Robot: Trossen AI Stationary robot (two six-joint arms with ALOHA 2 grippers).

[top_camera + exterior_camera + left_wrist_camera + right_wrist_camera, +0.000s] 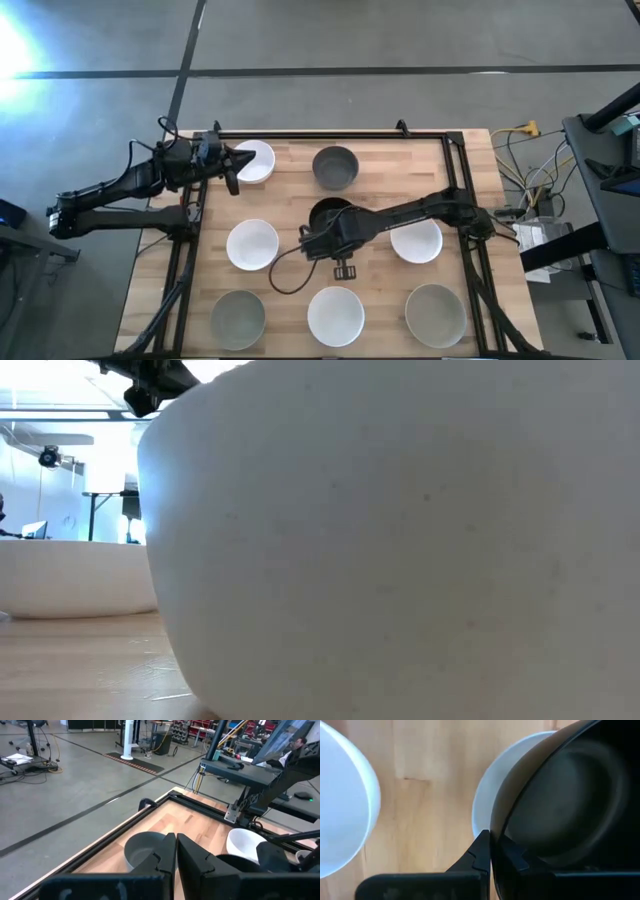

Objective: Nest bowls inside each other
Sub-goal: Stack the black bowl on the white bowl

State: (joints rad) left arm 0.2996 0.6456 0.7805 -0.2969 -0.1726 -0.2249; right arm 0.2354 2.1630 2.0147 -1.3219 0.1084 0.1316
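Observation:
The high view shows eight bowls on the wooden table (290,200). Four are white (253,160) (252,244) (416,240) (335,315), two are pale grey-green (238,318) (435,313), one is dark grey (335,167) and one is black (330,212). My right gripper (322,232) reaches in from the right and is shut on the black bowl (560,805). A white bowl's rim (482,795) shows past it. My left gripper (175,851) is shut and hangs by the far-left white bowl, touching nothing. The dark grey bowl (142,850) lies ahead of it. My right gripper pinches the black bowl's rim (493,832), one finger outside the wall (479,854) and one inside (514,857). The fingers come from above, pointing down. The bowl sits tilted in the hold. It is clear of the table.
A black metal frame (330,133) runs along the table's far and side edges. Cables and equipment (530,200) lie off the right edge. In the low view one white bowl (400,540) fills most of the picture, and another (70,575) stands to its left.

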